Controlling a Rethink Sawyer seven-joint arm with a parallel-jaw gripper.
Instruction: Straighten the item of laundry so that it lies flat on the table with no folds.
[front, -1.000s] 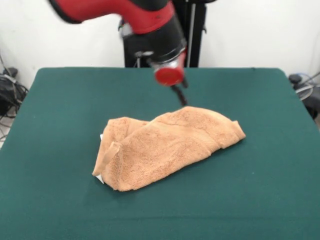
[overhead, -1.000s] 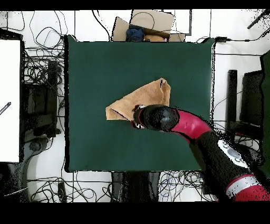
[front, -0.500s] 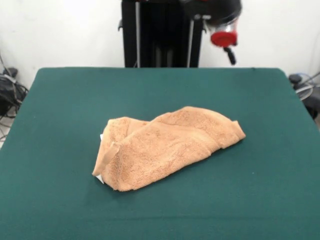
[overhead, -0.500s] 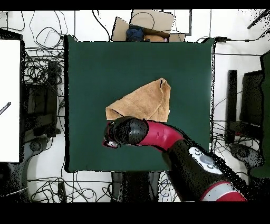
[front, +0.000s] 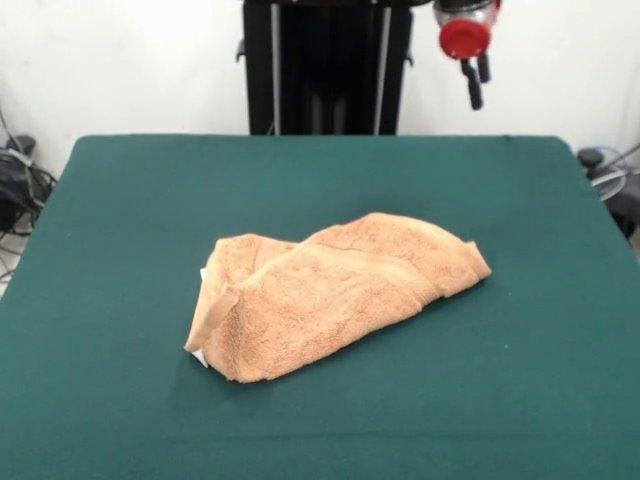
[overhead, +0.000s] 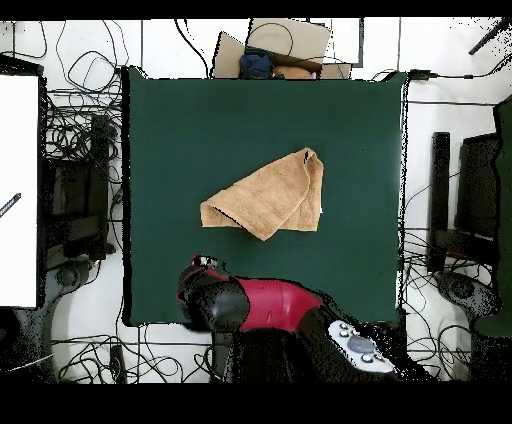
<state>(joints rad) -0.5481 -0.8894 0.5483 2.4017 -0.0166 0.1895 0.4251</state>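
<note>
The towel (front: 335, 295) lay near the middle of the green table (front: 540, 400), folded over on itself into a lumpy wedge. To do this step well, the robot would need to pinch one loose corner, like the near one by the small white tag (front: 198, 355), lift it, and pull it slowly away so the fold opens. Grabbing the thick middle would only drag the whole pile. The cloth was fluffy orange-tan terry, soft and floppy, with a woven band across it. The table cover looked smooth and flat. Far back, the gripper (front: 477, 82) hung high above the table's edge, holding nothing, its two dark fingers a little apart.
</note>
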